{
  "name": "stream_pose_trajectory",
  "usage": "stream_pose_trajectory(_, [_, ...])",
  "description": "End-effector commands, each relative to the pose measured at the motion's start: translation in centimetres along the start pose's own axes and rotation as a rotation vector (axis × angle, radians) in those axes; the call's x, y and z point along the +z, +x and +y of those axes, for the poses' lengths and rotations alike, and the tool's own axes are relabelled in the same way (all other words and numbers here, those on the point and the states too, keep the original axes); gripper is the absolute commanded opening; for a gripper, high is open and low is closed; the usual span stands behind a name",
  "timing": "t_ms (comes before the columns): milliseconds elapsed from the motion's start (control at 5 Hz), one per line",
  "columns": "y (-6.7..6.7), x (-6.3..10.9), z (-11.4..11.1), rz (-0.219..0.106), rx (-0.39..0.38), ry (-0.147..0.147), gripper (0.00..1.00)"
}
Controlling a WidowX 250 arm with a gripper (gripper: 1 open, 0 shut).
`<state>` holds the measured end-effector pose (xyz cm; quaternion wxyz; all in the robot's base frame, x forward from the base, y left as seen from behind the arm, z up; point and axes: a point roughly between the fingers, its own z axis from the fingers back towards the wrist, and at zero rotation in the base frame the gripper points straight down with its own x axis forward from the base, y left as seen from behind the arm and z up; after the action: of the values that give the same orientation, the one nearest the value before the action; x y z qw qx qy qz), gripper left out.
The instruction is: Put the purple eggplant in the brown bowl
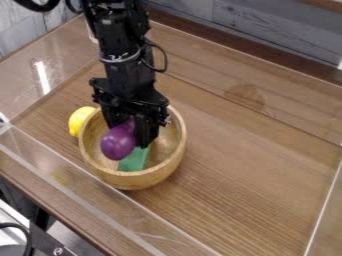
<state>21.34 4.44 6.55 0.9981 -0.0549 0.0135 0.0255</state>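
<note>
The purple eggplant (119, 143) hangs inside the brown bowl (166, 168), just above its floor, held from above by my gripper (127, 133), which is shut on it. The eggplant's bulbous end points down and left; its stem is hidden between the fingers. The wooden bowl sits on the table at the left front, with my black arm standing straight over it.
A flat green block (138, 159) lies in the bowl beside the eggplant. A yellow lemon (82, 121) rests against the bowl's left rim. Clear plastic walls (34, 160) ring the table, with a small clear stand (84, 33) at the back left.
</note>
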Motion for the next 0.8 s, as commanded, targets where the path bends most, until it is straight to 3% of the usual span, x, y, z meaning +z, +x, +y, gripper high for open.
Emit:
stream_pose_trajectory(0, [0.26, 0.66, 0.39, -0.041, 0.009, 0.016, 0.00])
stream_pose_trajectory(600, [-0.18, 0.02, 0.54, -0.027, 0.026, 0.017, 0.00])
